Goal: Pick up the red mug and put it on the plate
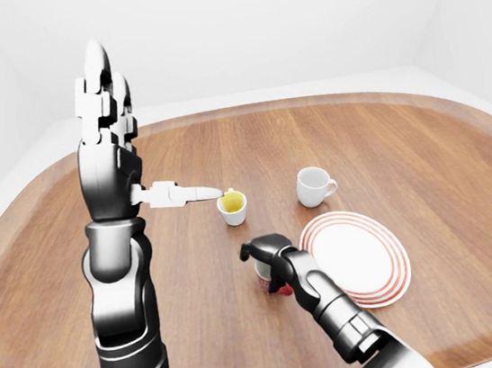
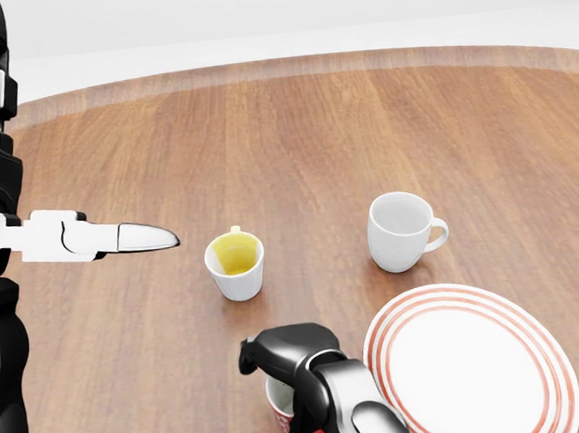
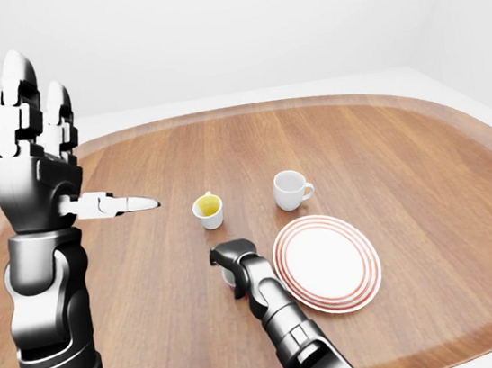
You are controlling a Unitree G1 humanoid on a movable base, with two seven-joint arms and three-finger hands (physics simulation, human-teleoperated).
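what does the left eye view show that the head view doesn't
Only the left-eye view shows the whole left arm with the raised left hand, and both far corners of the table. Only the head view shows up close the white inside of the red mug under the right hand, and the yellow lining of the small cup. Both share the white mug, the red-ringed plate, and the right hand curled over the red mug.

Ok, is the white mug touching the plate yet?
Apart. The head view shows bare wood between the white mug and the plate's striped rim.
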